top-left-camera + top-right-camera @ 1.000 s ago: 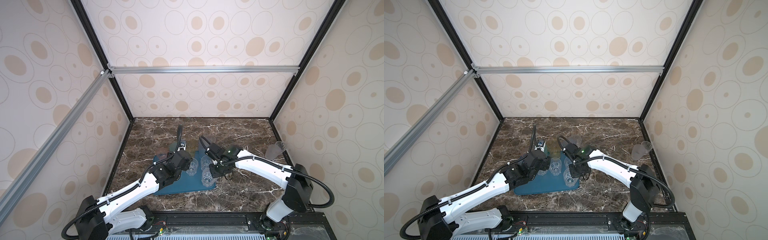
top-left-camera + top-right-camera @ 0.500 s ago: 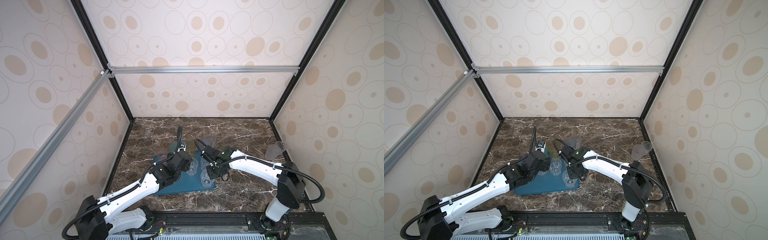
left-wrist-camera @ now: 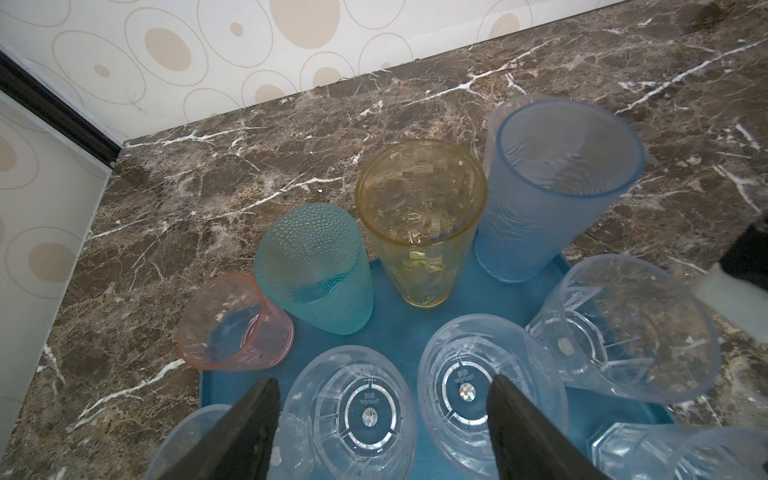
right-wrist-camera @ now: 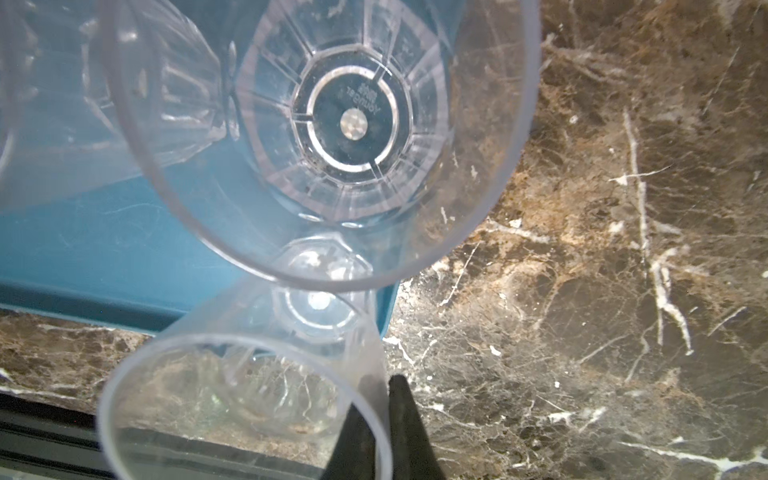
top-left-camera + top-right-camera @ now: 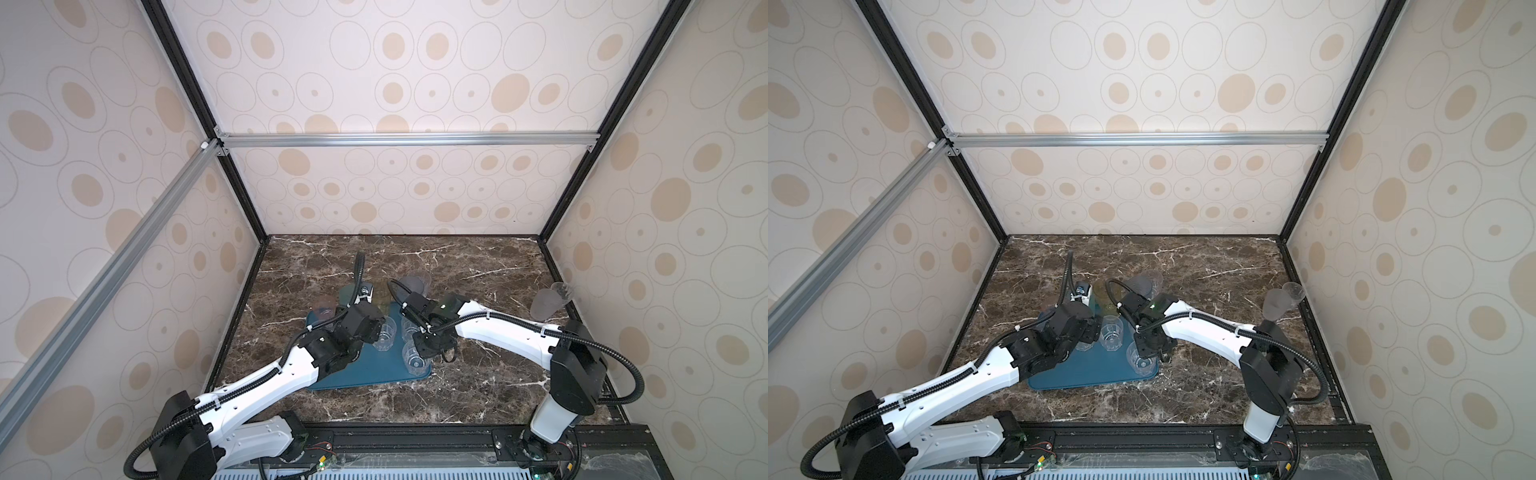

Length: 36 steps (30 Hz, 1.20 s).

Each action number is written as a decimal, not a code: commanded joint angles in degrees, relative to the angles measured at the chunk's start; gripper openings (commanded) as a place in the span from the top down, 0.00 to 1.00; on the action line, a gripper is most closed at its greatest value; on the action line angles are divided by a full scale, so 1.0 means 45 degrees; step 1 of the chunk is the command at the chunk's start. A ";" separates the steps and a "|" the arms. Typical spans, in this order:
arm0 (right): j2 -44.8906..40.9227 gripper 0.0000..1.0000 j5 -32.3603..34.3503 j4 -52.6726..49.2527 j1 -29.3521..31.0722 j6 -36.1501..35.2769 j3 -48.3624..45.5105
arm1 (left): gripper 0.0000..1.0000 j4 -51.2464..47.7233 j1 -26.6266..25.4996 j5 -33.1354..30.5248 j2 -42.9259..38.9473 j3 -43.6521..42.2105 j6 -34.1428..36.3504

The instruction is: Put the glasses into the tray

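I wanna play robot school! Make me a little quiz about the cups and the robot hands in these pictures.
1. True or false: the left gripper is shut on a pink tumbler.
2. Which one stands between the teal tumbler and the blue tumbler? A a pink one, B the yellow tumbler, C a clear one.
3. What is the right gripper pinching?
Key: 1 false, it is open and holds nothing. 2 B. 3 the wall of a clear tumbler at the teal-blue tray's corner.
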 commanded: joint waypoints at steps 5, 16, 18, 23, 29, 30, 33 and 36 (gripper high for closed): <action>-0.0014 0.74 0.0086 -0.0494 0.0046 0.0036 0.0383 | 0.22 0.0118 0.0093 -0.0147 -0.0205 0.0108 -0.0234; -0.0747 0.66 0.1627 -0.2003 -0.0432 -0.0705 0.2290 | 0.22 0.0505 0.0111 -0.0421 -0.0521 0.0788 0.0752; -0.1000 0.66 0.1898 -0.2006 -0.0705 -0.0846 0.2478 | 0.22 0.1024 0.0099 -0.0273 -0.0584 0.0863 0.1024; -0.1957 0.65 0.2414 -0.0904 -0.1740 -0.1180 0.2043 | 0.23 0.3110 0.0080 0.1107 -0.0502 0.0832 0.1716; -0.3710 0.55 0.2615 0.2020 -0.3446 -0.1286 0.0076 | 0.21 0.5145 -0.0431 0.2307 0.0694 0.1212 0.2314; -0.4073 0.51 0.2722 0.2598 -0.3709 -0.1292 -0.0361 | 0.20 0.5411 -0.0523 0.2473 0.0936 0.1295 0.2424; -0.5111 0.33 0.3500 0.4739 -0.4378 -0.1613 -0.1870 | 0.17 0.6098 -0.0800 0.2984 0.1828 0.1642 0.2773; -0.5687 0.21 0.4482 0.6358 -0.4891 -0.2160 -0.3074 | 0.14 0.6294 -0.1062 0.3486 0.2944 0.2260 0.2873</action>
